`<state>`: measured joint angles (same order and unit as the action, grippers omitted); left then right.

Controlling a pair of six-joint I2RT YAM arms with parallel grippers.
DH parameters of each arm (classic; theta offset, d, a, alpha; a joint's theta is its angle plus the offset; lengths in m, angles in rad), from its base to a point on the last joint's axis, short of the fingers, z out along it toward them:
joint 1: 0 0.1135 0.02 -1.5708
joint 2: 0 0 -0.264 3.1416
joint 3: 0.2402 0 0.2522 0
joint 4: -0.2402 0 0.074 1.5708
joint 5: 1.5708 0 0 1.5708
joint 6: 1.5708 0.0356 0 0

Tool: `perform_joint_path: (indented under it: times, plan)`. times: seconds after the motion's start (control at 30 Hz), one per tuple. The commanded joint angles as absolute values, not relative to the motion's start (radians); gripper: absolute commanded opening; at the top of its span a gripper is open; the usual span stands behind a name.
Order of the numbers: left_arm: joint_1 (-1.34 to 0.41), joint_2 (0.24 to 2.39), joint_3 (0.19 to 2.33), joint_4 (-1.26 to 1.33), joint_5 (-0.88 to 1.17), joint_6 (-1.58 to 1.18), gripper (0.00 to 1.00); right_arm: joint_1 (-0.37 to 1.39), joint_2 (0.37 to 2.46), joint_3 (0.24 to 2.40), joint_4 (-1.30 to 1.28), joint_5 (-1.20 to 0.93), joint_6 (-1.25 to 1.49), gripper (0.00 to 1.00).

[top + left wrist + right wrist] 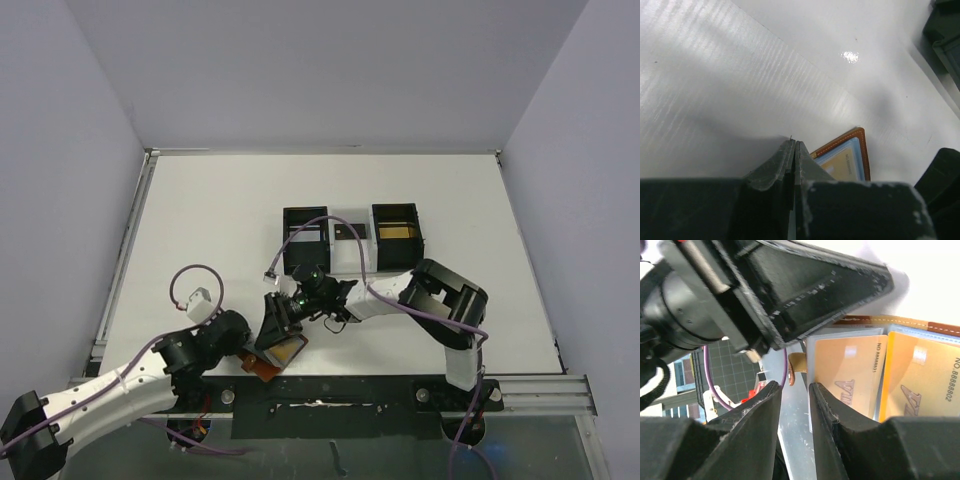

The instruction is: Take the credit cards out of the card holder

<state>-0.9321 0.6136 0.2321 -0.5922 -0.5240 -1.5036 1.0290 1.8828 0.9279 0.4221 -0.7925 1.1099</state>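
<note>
Hovering the right gripper (793, 390) low over the opened card holder (940, 326), fingers (827, 420) parted only a sliver and gripping nothing, tips sitting just beside the outer edge of the nearer of two credit cards (850, 374), the snap tab (797, 367) showing through the gap. Judging the step in hand as getting a pinch on that card's exposed edge.

Needing, for a clean pull: widening slightly, straddling the card's edge alone rather than the lip of the blue-grey pocket (850, 333), closing lightly, then sliding along the pocket's own line instead of lifting, so avoiding dragging the whole holder.

Resting the left gripper (793, 146) just beside the holder, fingers pressed flush together with nothing visible between them; being unable to tell about any downward press on the leather. Counting on that arm as the likely anchor, and watching for crowding, both grippers working very close together over the holder at the near edge of the table (200, 230).

Leaving for later the black-and-white tray (305, 212), well apart at the back, one gold card (397, 232) lying in its right compartment already.
</note>
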Motion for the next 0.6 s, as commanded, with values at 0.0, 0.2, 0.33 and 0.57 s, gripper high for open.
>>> perform_joint_path:
  times: [0.0,0.2,0.33,0.57]
  plan:
    - [-0.925,0.574,0.251,-0.680,-0.597,-1.573,0.00,1.047,1.921,0.964,0.485,-0.844,1.129,0.31]
    - [-0.922,0.526,0.281,-0.811,-0.641,-1.651,0.00,1.062,1.940,0.978,0.500,-0.852,1.142,0.29]
    - [-0.923,0.493,0.293,-0.834,-0.652,-1.644,0.07,1.061,1.903,1.021,0.360,-0.798,1.062,0.29]
    - [-0.920,0.480,0.309,-0.808,-0.624,-1.582,0.19,1.001,1.737,1.024,0.008,-0.429,0.901,0.27]
